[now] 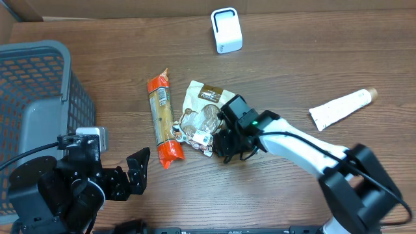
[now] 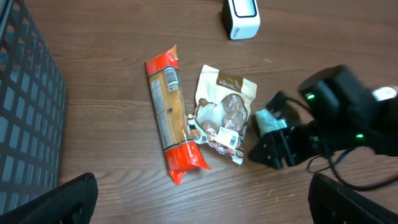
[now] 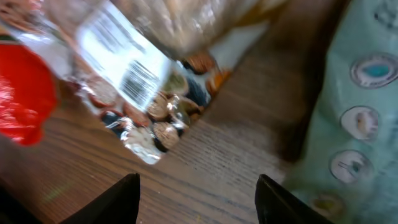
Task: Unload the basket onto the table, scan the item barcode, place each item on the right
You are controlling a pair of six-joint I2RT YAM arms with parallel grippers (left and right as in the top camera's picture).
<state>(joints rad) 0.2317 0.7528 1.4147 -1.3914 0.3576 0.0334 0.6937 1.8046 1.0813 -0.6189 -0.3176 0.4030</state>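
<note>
Presently the step in hand appears to be the pick-up. The right gripper [image 3: 196, 194] hangs low over the table [image 1: 292, 58] just off the lower right corner of the snack pouch [image 1: 203, 110]. It is released, jaws apart with only bare wood between them, and nothing is held. The pouch lies flat and is not yet lifted. Its barcode [image 3: 135, 79] faces up on a white label near that same corner. The scanner [image 1: 226, 30] stands well beyond the pouch's far edge.

In my judgement the next move is to shift onto the pouch's edge, close clear of the label, lift, and present the label to the scanner's face.

The left gripper [image 1: 136, 172] rests well off the pouch's near left side, fully released and empty.

Obstructions noted:
- An orange pasta pack [image 1: 161, 118] lies against or just beside the pouch's left edge and could be dragged along.
- A teal packet [image 3: 364, 106] sits just right of the pouch, beside the right gripper.
- A white tube [image 1: 342, 107] lies well right of the pouch and a basket [image 1: 65, 71] well left. Neither interferes.
</note>
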